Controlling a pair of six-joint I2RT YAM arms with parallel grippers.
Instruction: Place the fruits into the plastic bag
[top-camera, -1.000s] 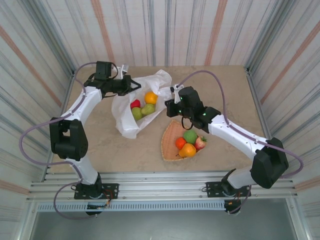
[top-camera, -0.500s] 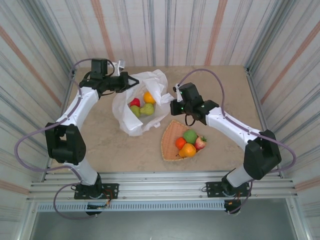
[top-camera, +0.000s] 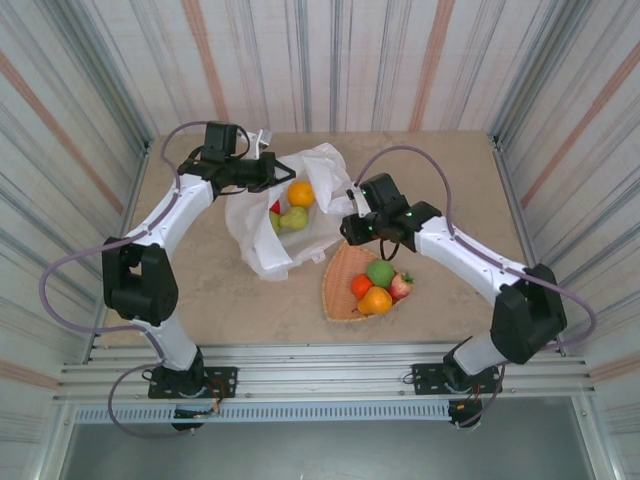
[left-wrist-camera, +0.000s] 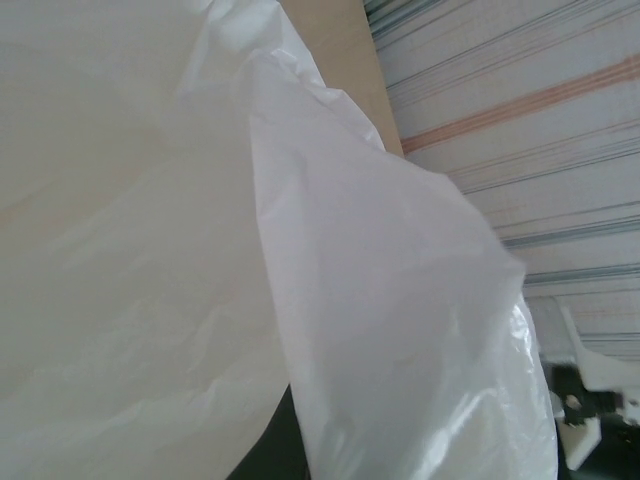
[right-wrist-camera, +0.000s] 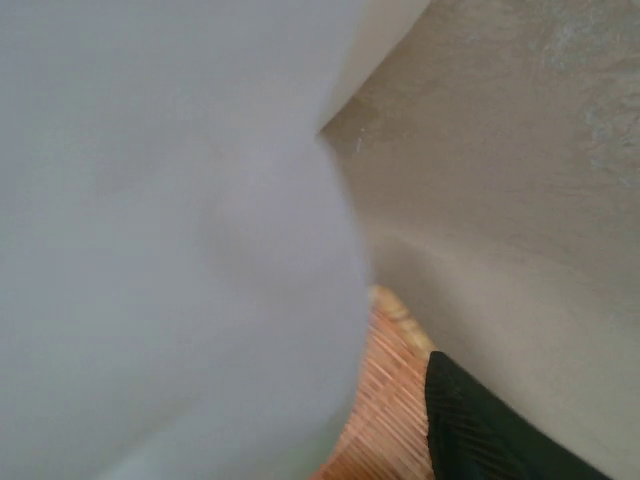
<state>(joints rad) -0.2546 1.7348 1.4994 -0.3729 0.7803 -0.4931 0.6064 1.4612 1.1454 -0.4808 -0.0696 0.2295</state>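
Note:
The white plastic bag (top-camera: 262, 238) lies open at the table's middle back, with an orange fruit (top-camera: 300, 193), a green one (top-camera: 293, 218) and a red one (top-camera: 275, 207) inside. My left gripper (top-camera: 268, 172) is shut on the bag's upper left rim and holds it up; the bag (left-wrist-camera: 380, 300) drapes over its dark finger (left-wrist-camera: 262, 455). My right gripper (top-camera: 346, 229) hangs at the bag's right edge, above the tray's tip, open. One black finger (right-wrist-camera: 490, 430) stands well to the side, and the other is hidden behind the blurred bag (right-wrist-camera: 170, 230).
A tan woven fan-shaped tray (top-camera: 340, 285) in front of the bag holds a green fruit (top-camera: 380, 272), two orange ones (top-camera: 376, 300) and a strawberry (top-camera: 402, 287). Its weave (right-wrist-camera: 385, 410) lies under my right gripper. Striped walls close the table's back and sides.
My right gripper has opened, let go of the bag's right rim and dropped toward the tray's tip. My left gripper has shifted slightly right, still holding the rim.

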